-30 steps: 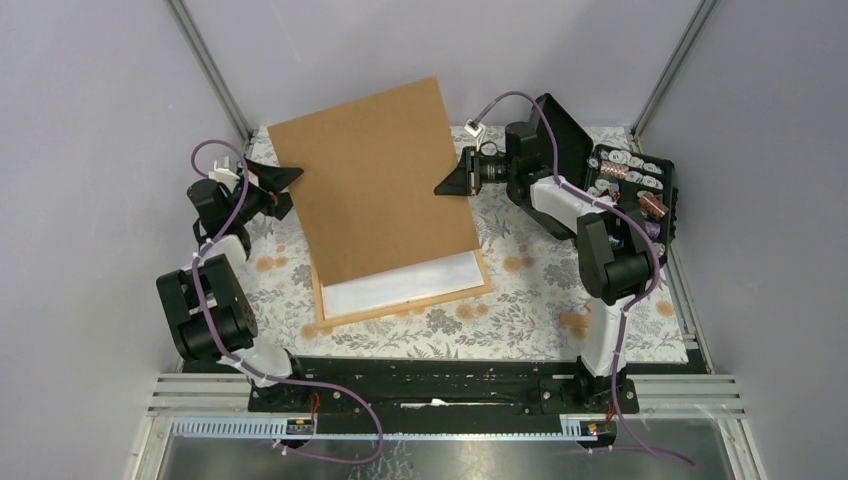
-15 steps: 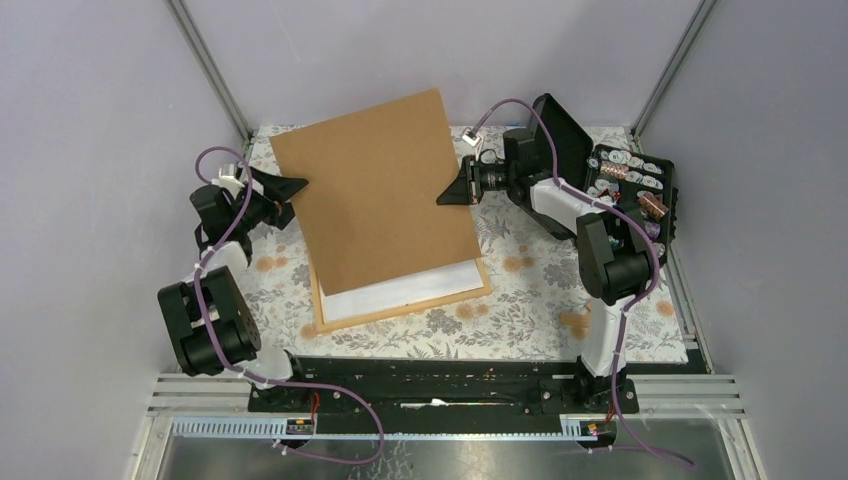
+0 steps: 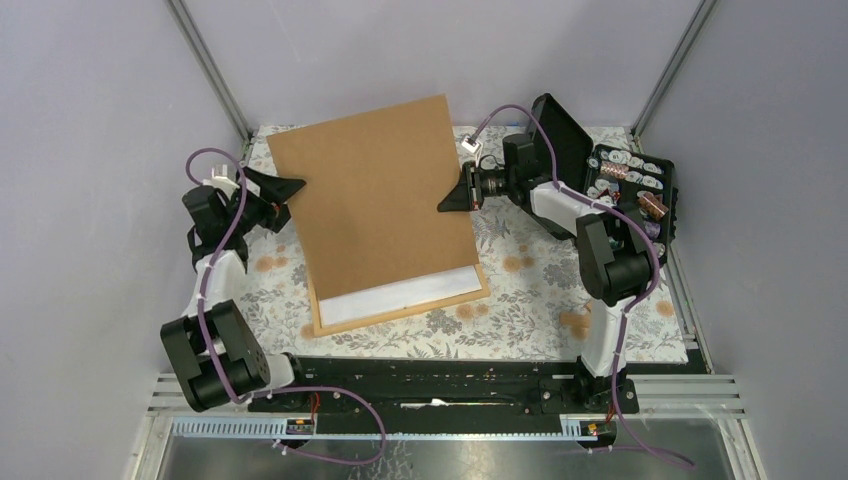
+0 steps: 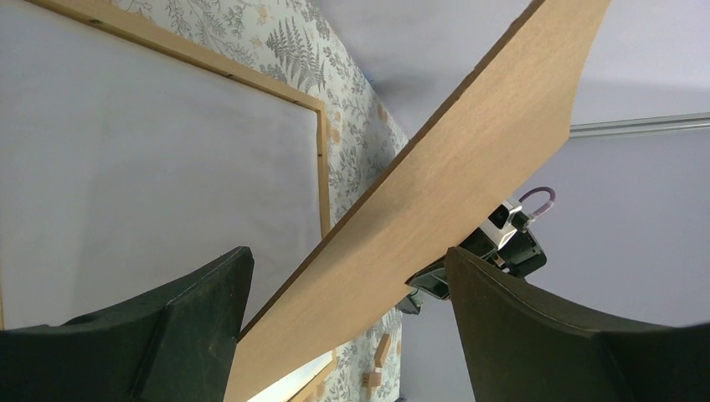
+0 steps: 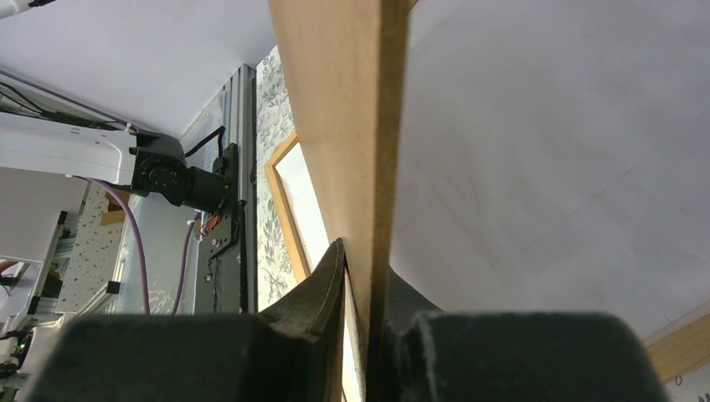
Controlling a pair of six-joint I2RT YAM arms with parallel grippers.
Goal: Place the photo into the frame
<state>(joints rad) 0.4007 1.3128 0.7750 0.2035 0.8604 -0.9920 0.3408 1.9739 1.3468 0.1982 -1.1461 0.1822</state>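
Note:
A plain brown backing board [image 3: 375,190] stands tilted over the frame [image 3: 400,315], its far edge raised. My right gripper [image 3: 452,196] is shut on the board's right edge; in the right wrist view the board [image 5: 352,126] is pinched between both pads at the gripper [image 5: 364,293]. My left gripper [image 3: 290,188] is open at the board's left edge. In the left wrist view the board [image 4: 452,193] crosses the wide gap of that gripper [image 4: 347,318] without touching either finger. A plain white sheet [image 3: 400,293] fills the light-wood frame [image 4: 321,167]. The photo is hidden.
An open black hard case [image 3: 625,185] holding small round parts sits at the back right, close behind the right arm. A floral cloth [image 3: 520,300] covers the table. Small wooden blocks [image 4: 381,368] lie beyond the frame. Grey walls close in on three sides.
The board has sunk lower and slid toward the near side, covering more of the white sheet. The left arm's elbow swung nearer while its open gripper stayed at the board's left edge.

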